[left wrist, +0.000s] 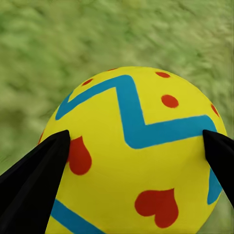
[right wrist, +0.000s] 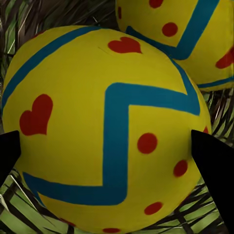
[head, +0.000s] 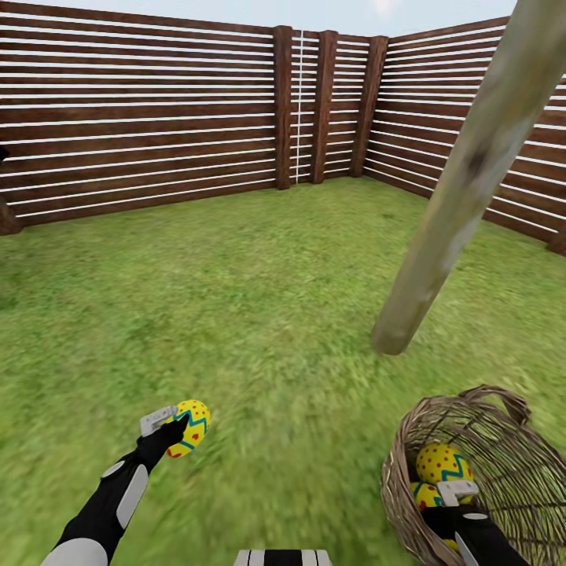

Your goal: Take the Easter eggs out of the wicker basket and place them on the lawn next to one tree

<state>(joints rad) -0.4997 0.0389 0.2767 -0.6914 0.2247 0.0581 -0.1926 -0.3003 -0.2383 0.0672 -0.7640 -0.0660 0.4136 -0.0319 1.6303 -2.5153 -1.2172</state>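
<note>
My left gripper (head: pixel 182 431) is shut on a yellow Easter egg (head: pixel 191 424) with blue zigzags, held just above the lawn (head: pixel 259 314); up close, its black fingers (left wrist: pixel 34 180) press both sides of the egg (left wrist: pixel 136 156). The wicker basket (head: pixel 519 472) sits at the lower right, tipped with its mouth toward me. My right gripper (head: pixel 456 495) reaches inside it, closed on a second egg (right wrist: pixel 107 131) whose edge shows beside the wrist (head: pixel 426 495). A third egg (head: pixel 444 462) (right wrist: pixel 180 34) lies touching it. The tree (head: pixel 464 181) rises just beyond the basket.
A brown slatted fence (head: pixel 157 118) closes the garden at the back and right, meeting in a corner (head: pixel 314 102). Open grass stretches between me, the fence and the trunk's base (head: pixel 393 338).
</note>
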